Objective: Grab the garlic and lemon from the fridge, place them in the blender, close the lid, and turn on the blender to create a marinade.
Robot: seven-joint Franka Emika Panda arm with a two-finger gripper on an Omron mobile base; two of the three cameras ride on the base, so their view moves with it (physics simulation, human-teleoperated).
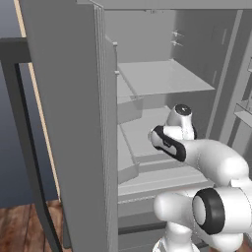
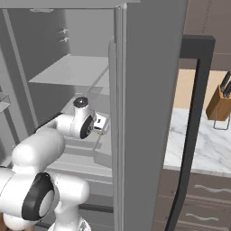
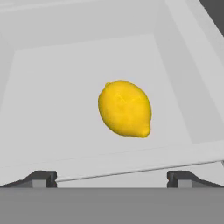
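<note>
So the arm is reaching into the open fridge (image 1: 162,78), hand sitting around the middle of both base views, over the lower shelves. In the hand view there's exactly one lemon (image 3: 125,108), bright yellow, lying on its side on a pale grey shelf or tray floor, a bit right of the frame's centre. It has low grey walls around it and nothing else sharing that space.

The pincer (image 3: 112,178) is spread wide: its two dark fingertips poke up at the bottom left and bottom right of the hand view, well apart, with the lemon above and between them. It isn't touching the fruit, and nothing is gripped.

The left base view shows one tall grey door (image 1: 69,123) swung open on the left half of the frame, and I count two bare shelves stacked in the upper part of the fridge. In the right base view, right side, there's a marble table (image 2: 212,144) with one wooden knife block (image 2: 219,106) on it.
</note>
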